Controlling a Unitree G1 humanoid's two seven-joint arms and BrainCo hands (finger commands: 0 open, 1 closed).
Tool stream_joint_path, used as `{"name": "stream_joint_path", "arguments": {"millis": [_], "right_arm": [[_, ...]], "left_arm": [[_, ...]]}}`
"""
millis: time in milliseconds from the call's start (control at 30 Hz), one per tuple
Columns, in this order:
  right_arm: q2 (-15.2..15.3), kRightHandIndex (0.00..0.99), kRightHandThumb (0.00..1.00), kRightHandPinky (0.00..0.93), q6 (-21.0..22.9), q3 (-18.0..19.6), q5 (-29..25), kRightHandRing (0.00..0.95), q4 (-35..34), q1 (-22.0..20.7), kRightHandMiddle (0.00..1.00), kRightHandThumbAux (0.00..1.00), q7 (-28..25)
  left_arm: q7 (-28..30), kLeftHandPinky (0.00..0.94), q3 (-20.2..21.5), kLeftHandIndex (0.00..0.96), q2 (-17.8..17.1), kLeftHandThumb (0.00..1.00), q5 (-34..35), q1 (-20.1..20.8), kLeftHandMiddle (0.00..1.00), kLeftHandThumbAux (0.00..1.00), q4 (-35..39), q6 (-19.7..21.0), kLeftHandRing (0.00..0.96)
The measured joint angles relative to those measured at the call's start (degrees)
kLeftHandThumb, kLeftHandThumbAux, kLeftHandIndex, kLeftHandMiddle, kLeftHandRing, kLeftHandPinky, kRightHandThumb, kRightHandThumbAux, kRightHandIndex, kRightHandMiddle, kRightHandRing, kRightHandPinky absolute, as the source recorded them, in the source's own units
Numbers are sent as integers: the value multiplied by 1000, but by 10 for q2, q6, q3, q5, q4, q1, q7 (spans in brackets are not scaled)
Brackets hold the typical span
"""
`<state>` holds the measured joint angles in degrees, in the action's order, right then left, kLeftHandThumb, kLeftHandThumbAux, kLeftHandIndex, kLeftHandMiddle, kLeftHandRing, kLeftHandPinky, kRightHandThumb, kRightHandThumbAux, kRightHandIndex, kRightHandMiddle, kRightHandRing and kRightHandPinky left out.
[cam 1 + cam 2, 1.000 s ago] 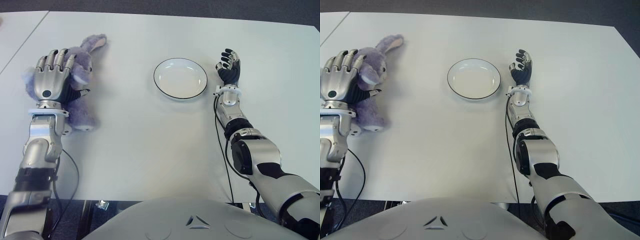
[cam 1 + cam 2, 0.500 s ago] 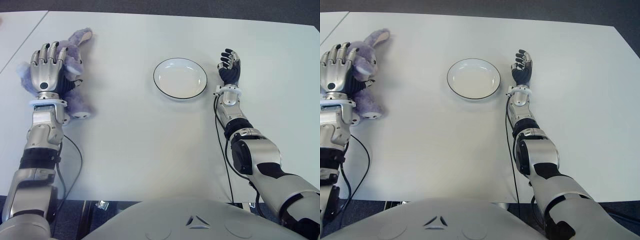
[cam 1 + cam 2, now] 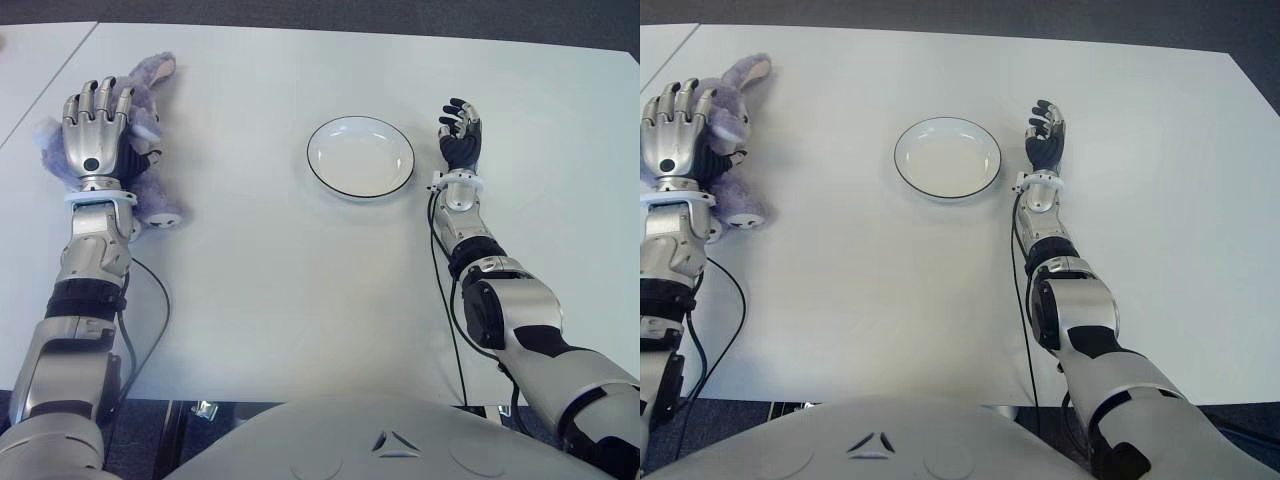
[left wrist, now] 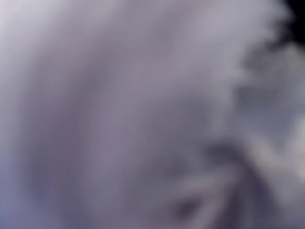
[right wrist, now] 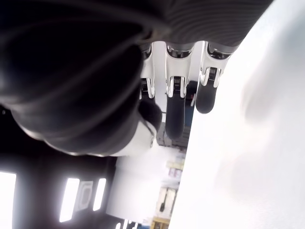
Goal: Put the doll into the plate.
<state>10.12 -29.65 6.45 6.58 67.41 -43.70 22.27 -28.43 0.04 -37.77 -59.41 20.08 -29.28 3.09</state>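
**Left hand over the doll, plate apart**

The left hand (image 3: 95, 135) is placed on top of the doll (image 3: 140, 95) at the far left of the bench (image 3: 300, 280). Its fingers (image 3: 100, 100) lie across the soft body, but I cannot tell if they really grip it; the left wrist view shows only blurred purple-grey fur. One ear of the doll points away from the robot, and one foot shows beside the wrist. The plate (image 3: 360, 157) stands well apart to the right, white with a dark rim. The right hand (image 3: 459, 130) is just beside the plate on its right side, fingers relaxed and holding nothing. The bench is white; behind it a dark floor (image 3: 400, 15) shows.
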Motion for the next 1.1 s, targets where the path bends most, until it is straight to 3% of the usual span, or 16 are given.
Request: {"name": "stream_joint_path", "arguments": {"millis": [100,200,267,367,500,667,867,1100], "right_arm": [[0,205,871,161,0,0,0,274,0,0,253,904,0],[0,206,882,160,0,1,0,277,0,0,250,902,0],[0,206,889,161,0,1,0,278,0,0,248,899,-1],[0,208,894,162,0,2,0,283,0,0,247,898,-1],[0,210,901,161,0,3,0,290,0,0,247,896,-2],[0,208,912,159,-1,3,0,289,0,0,243,893,-2],[0,205,913,165,-1,3,0,296,0,0,247,891,-2],[-1,210,903,169,-1,3,0,301,0,0,249,889,-2]], "left_arm": [[-12,286,-10,248,1,146,0,11,156,695,-16,2,213],[-27,419,-18,342,2,243,1,25,275,662,-41,1,345],[-39,513,-26,395,2,513,2,37,391,682,-61,1,451],[-58,596,-34,422,3,647,5,53,501,689,-88,-2,542],[-86,670,-41,434,4,703,11,72,625,691,-123,-9,641],[-121,828,-54,442,6,729,17,96,767,694,-166,-13,786],[-137,873,-62,443,9,735,23,116,836,697,-196,-11,846],[-137,863,-79,443,14,732,26,127,860,699,-203,3,863]]}}
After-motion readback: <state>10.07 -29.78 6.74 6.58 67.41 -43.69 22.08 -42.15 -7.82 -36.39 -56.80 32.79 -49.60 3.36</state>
